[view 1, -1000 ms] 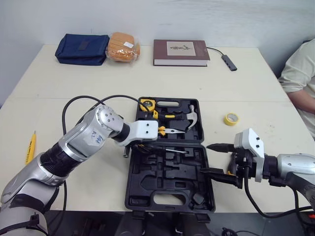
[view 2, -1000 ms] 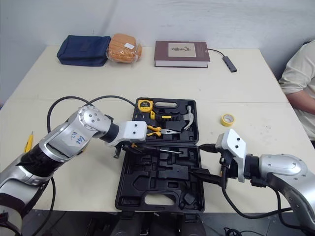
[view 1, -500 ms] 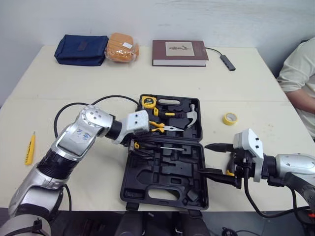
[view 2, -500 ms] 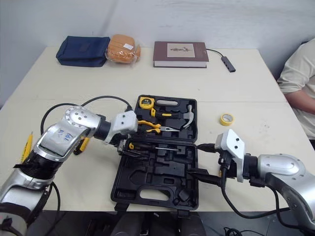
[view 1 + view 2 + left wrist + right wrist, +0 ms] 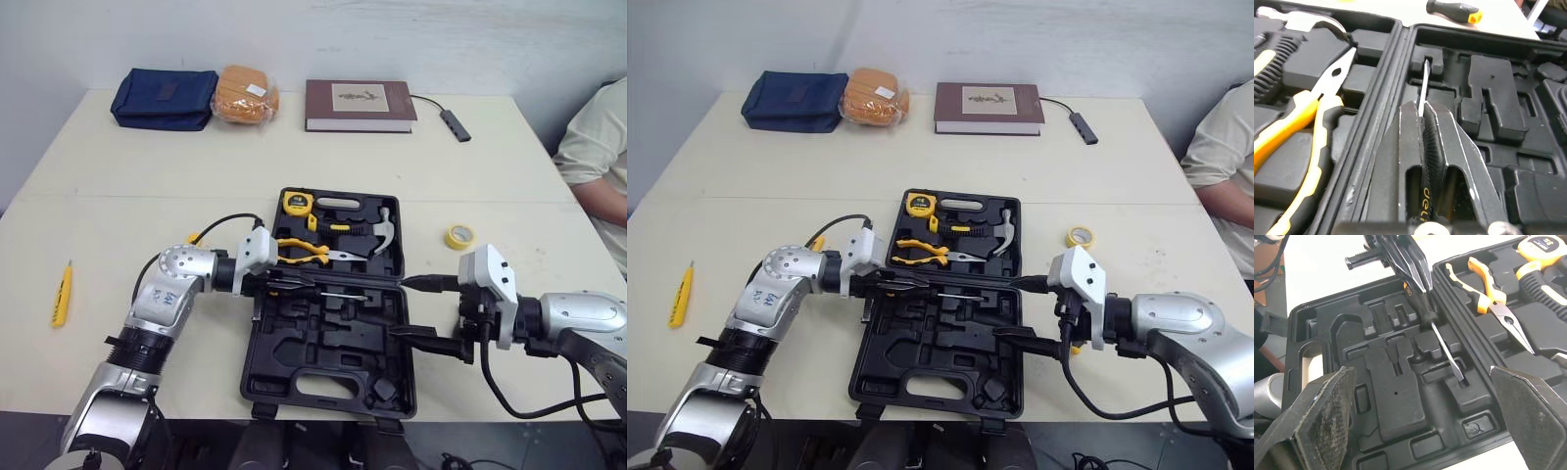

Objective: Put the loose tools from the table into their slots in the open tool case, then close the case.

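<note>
The black tool case [image 5: 328,377] lies open in front of me. Its far half holds a yellow tape measure [image 5: 295,204], yellow-handled pliers [image 5: 299,252] and a hammer [image 5: 382,227]. My left gripper [image 5: 294,282] is shut on a black-handled screwdriver [image 5: 1431,147]. It holds the tool low over the near half, just beside the hinge, and the shaft [image 5: 1444,350] rests in a moulded groove there. My right gripper [image 5: 423,311] stands open at the case's right edge, one finger above the rim and one over the near tray. A black and yellow screwdriver [image 5: 1452,7] lies on the table by that gripper.
A yellow tape roll [image 5: 458,236] lies right of the case. A yellow tool [image 5: 61,294] lies far left. A book [image 5: 359,104], a blue pouch [image 5: 162,97] and bagged bread [image 5: 246,93] line the back. A person's sleeve [image 5: 593,137] shows at right.
My left gripper has turned and closed on the screwdriver along the hinge. The right gripper has edged towards the case, still open.
</note>
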